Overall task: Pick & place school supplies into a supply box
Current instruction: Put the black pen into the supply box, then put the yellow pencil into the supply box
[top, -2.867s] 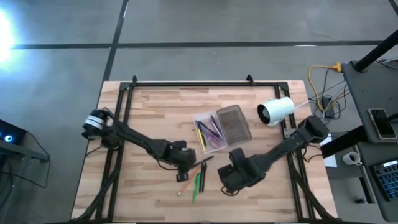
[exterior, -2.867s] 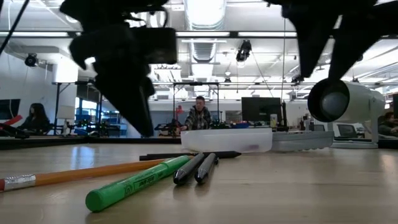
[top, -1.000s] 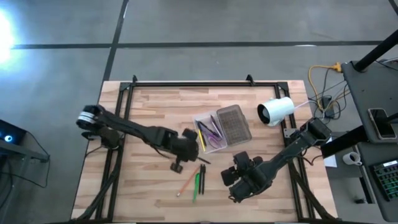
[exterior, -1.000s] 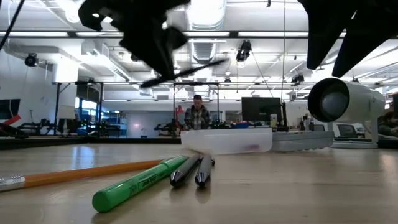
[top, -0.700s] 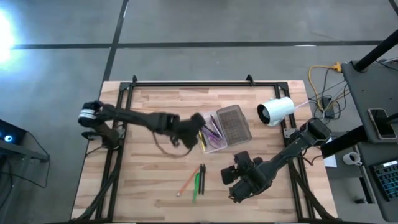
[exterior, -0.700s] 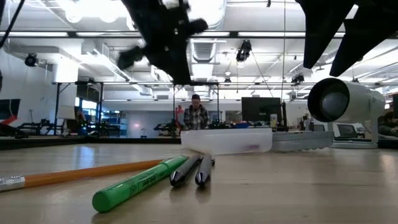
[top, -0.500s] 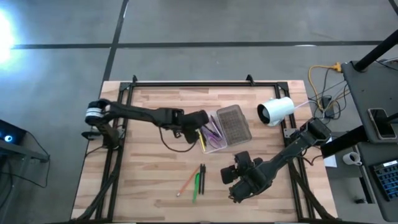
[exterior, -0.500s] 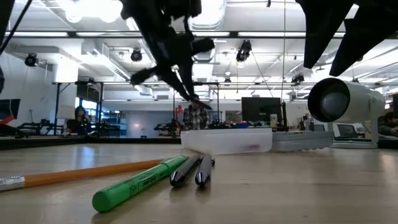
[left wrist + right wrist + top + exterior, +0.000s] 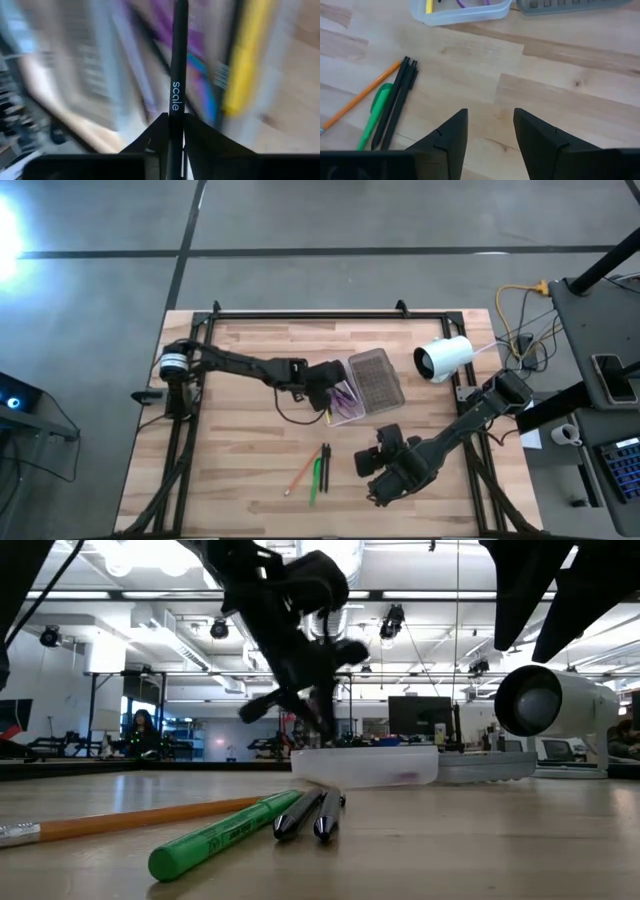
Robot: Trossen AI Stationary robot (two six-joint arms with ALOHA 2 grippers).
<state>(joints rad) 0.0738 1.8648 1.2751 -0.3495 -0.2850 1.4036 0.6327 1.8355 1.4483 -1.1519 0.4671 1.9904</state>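
Observation:
The supply box lies open at mid-table: a clear tray (image 9: pixel 340 398) holding yellow and purple supplies, with its grey lid (image 9: pixel 377 378) flat beside it. My left gripper (image 9: pixel 328 390) hangs over the tray, shut on a black pen (image 9: pixel 176 60) printed "scale". On the wood nearer the front edge lie an orange pencil (image 9: pixel 299 475), a green marker (image 9: pixel 315 478) and two black pens (image 9: pixel 325 459). To their right my right gripper (image 9: pixel 490 135) hovers open above bare wood, with nothing between its fingers. My left gripper pinches the black pen's shaft (image 9: pixel 174 107) between its two fingers, just behind the "scale" print. The fingers slant down from the table's left, and the pen runs out past the fingertips along them, over the tray. Blur hides whether its far end touches anything.
A white cylindrical camera (image 9: pixel 443 358) stands at the right edge, past the lid. A black metal frame (image 9: pixel 300 315) runs round the table. Bare wood lies to the left of the loose pens and along the far side.
My left gripper has carried the black pen from above the loose pens toward the far right, to over the tray. It has risen and rolled its wrist on the way. The pen, held level across before, now points down toward the tray.

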